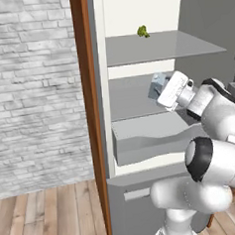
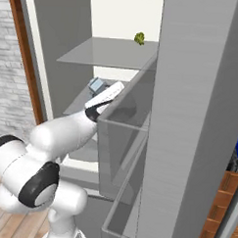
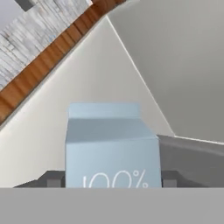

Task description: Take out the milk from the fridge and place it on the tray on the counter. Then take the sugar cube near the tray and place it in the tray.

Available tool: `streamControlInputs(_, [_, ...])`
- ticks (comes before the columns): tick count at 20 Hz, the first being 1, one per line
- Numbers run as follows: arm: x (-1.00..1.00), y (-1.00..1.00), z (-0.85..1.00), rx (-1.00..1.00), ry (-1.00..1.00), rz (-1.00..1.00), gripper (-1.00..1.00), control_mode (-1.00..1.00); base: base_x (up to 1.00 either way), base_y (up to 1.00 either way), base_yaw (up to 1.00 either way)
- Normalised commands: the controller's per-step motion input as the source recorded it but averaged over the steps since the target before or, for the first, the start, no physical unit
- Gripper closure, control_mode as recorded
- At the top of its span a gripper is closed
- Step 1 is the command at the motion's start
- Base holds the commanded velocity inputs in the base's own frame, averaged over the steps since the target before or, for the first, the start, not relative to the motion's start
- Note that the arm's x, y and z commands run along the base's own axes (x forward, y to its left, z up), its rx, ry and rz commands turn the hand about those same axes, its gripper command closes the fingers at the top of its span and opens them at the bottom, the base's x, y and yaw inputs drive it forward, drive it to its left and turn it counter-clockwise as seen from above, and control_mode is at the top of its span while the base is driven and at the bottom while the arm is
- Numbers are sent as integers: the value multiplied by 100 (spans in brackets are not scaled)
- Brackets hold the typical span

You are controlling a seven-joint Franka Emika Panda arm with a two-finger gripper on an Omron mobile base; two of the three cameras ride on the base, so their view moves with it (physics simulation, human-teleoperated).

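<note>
Grey fridge [image 1: 141, 137]: door swung wide, white walls and grey shelves on show, drawer below; the arm reaches in from about 4 o'clock in the left base view.

Fridge door [image 2: 199, 119]: big grey slab with clear bins, standing at 3 o'clock in the right base view and hiding part of the hand.

Middle shelf [image 1: 130, 96]: this is where the action is, with the hand right over it.

Top shelf [image 1: 159, 47]: carries a small green item [image 1: 143, 31] at 12 o'clock, well apart from the hand and no part of the job.

Milk [image 3: 111, 146]: pale blue carton, tilted in the gripper above the middle shelf, gabled top toward the back wall, dead centre in the hand view; in the left base view it peeks out at 10 o'clock of the white hand.

Jaws [image 3: 111, 178]: spread, one dark tip on each side of the carton, right up against its flanks; the pads hold it in a grip.

Done so far: fridge open, hand brought in, carton gripped and lifted, as I read it.

Left to do: draw the carton out past the door bins, carry it to the tray on the surface, then fetch the sugar cube and set it in the tray too.

Progress: early going, by my call, with the first carry not yet finished.
</note>
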Motion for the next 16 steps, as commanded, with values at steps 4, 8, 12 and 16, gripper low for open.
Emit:
streamControlInputs(4, [-99, -2, 44, 0, -10, -35, 100, -100, 0, 0, 0])
streamControlInputs(8, [-89, -9, 42, 0, -1, -37, 100, -100, 0, 0, 0])
streamControlInputs(12, [-83, -9, 35, 0, 0, -39, 100, -100, 0, 0, 0])
streamControlInputs(16, [-62, -1, 52, -1, 4, -35, 100, -100, 0, 0, 0])
